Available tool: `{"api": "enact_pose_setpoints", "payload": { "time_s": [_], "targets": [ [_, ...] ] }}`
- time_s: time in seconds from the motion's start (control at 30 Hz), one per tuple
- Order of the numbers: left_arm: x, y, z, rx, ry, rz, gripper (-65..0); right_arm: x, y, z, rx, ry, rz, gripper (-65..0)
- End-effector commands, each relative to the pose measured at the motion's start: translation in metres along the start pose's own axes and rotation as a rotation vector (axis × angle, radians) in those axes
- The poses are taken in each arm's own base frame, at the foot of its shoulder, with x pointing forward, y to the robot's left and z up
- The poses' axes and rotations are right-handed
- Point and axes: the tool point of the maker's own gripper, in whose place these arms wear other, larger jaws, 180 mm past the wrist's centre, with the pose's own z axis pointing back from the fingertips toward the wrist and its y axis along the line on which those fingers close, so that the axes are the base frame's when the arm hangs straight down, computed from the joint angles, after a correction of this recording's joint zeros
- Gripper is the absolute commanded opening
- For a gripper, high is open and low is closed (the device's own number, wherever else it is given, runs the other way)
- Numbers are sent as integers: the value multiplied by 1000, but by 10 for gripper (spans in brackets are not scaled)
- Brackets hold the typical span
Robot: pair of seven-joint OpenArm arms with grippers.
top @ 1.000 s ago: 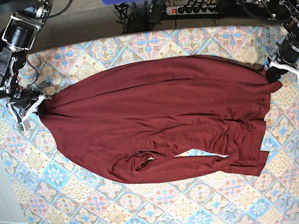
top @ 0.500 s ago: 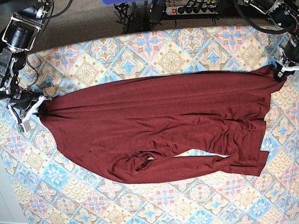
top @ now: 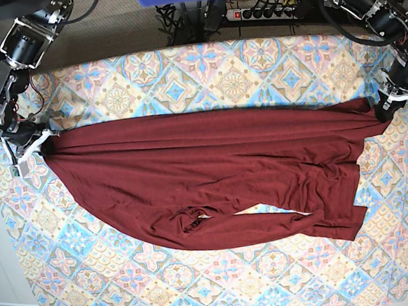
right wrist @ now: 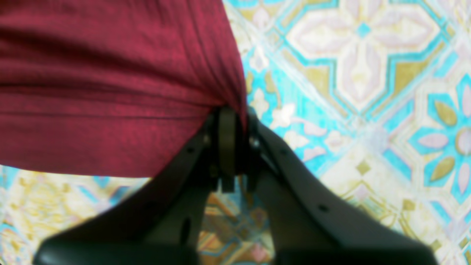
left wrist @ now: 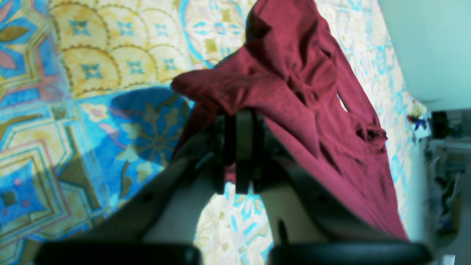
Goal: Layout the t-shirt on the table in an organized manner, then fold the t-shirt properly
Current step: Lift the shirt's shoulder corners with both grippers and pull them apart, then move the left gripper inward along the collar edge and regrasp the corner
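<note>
Shirt stretched taut between both grippers

I have the left gripper (top: 383, 107) at three o'clock and the right gripper (top: 40, 142) at nine clenched on the t-shirt (top: 206, 175) (sleeves bunched below); overpulling risks slipping across the table (top: 202, 65).

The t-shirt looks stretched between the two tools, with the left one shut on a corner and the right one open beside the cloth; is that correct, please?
Not quite: the right tool is shut on the t-shirt too, as the right wrist view shows. The left tool is shut on its corner, and the shirt is stretched between them.
</note>
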Motion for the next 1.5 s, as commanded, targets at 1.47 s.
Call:
{"api": "enact_pose_setpoints", "payload": {
  "time_s": [1.47],
  "targets": [
    [-39,-33,-77,3,150,-270,-642,60,-8,-9,-17,-84,7,-643]
  ]
}}
